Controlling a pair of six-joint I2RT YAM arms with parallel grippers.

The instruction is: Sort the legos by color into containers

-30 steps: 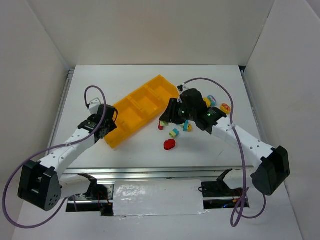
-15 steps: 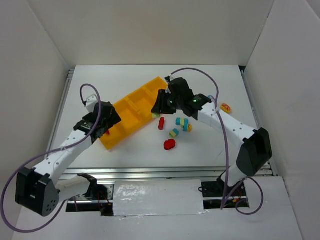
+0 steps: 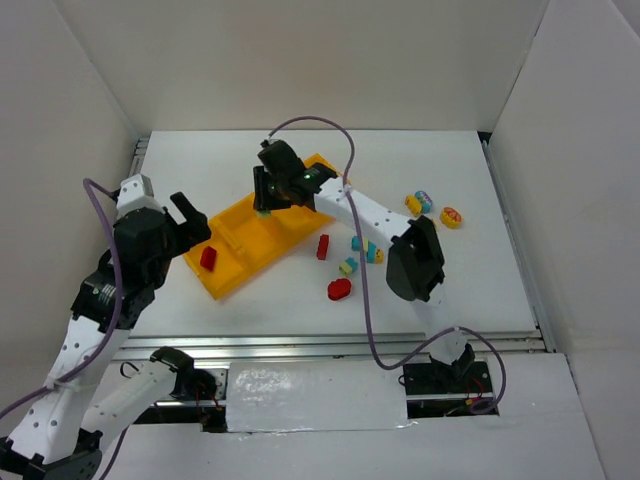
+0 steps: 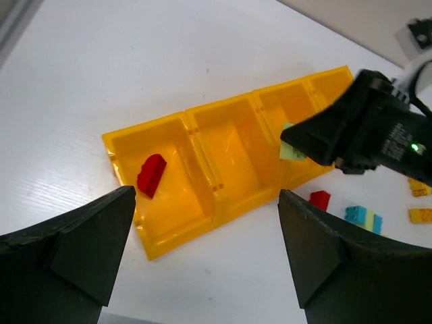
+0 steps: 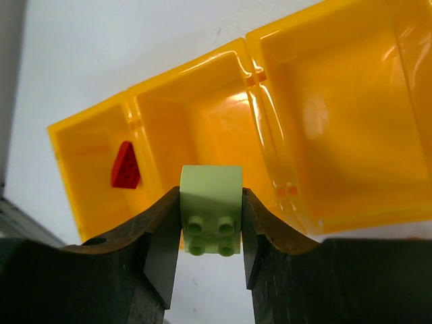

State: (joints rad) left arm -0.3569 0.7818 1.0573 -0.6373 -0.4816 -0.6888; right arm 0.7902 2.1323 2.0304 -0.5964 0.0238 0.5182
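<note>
The containers are one orange-yellow tray (image 3: 236, 272) of four compartments lying diagonally. A red lego (image 3: 208, 257) lies in its near-left end compartment (image 4: 177, 202). My left gripper (image 3: 190, 222) hangs open above and left of that end, nothing between its fingers (image 4: 88, 236). My right gripper (image 3: 266, 203) is shut on a pale yellow-green lego (image 5: 211, 202) over the middle compartments, and the same brick (image 4: 291, 150) shows in the left wrist view. Loose legos lie right of the tray: a red brick (image 3: 323, 246), a round red one (image 3: 339, 290) and teal-and-yellow pieces (image 3: 368, 248).
More small legos (image 3: 420, 202) and a red-yellow piece (image 3: 451, 216) sit at the far right of the table. White walls close in the left, back and right. A metal rail (image 3: 330, 345) runs along the near edge. The right arm's purple cable (image 3: 350, 165) arcs over the tray.
My left gripper has opened, left the red lego in the end compartment, and lifted back toward the left. My right arm has swung left from the loose pile to over the tray, carrying the green lego.
</note>
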